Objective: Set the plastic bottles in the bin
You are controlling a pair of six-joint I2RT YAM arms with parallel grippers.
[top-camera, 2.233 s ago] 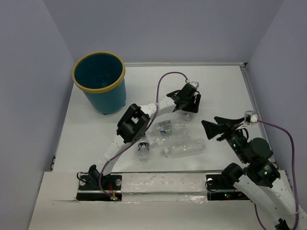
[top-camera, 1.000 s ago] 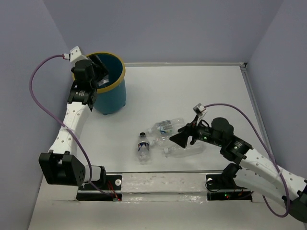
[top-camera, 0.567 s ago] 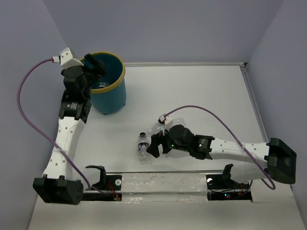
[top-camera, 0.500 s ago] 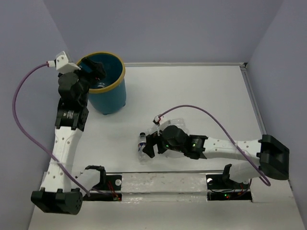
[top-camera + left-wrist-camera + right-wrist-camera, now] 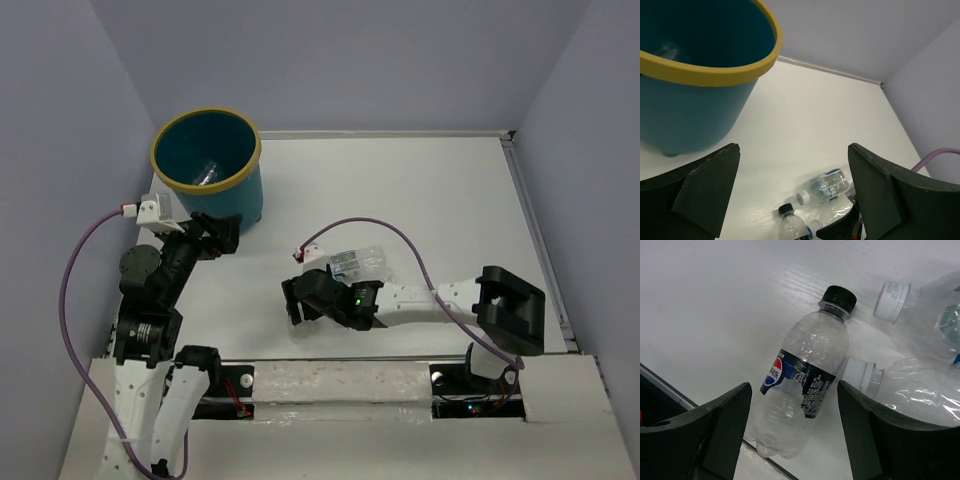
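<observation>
Right wrist view: the right gripper (image 5: 795,432) hangs wide open and empty, astride the dark-capped bottle (image 5: 805,385) lying on the table (image 5: 715,300). A neighbour (image 5: 912,387) lies just beside it, so closing may catch both. The left gripper (image 5: 790,187) gapes empty near the bin (image 5: 715,77).

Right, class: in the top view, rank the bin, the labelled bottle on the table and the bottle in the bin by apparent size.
1. Bin, clearly largest.
2. Labelled bottle.
3. Bottle in the bin, seemingly smallest, but it is faint, so ranks two and three are unsure.
</observation>
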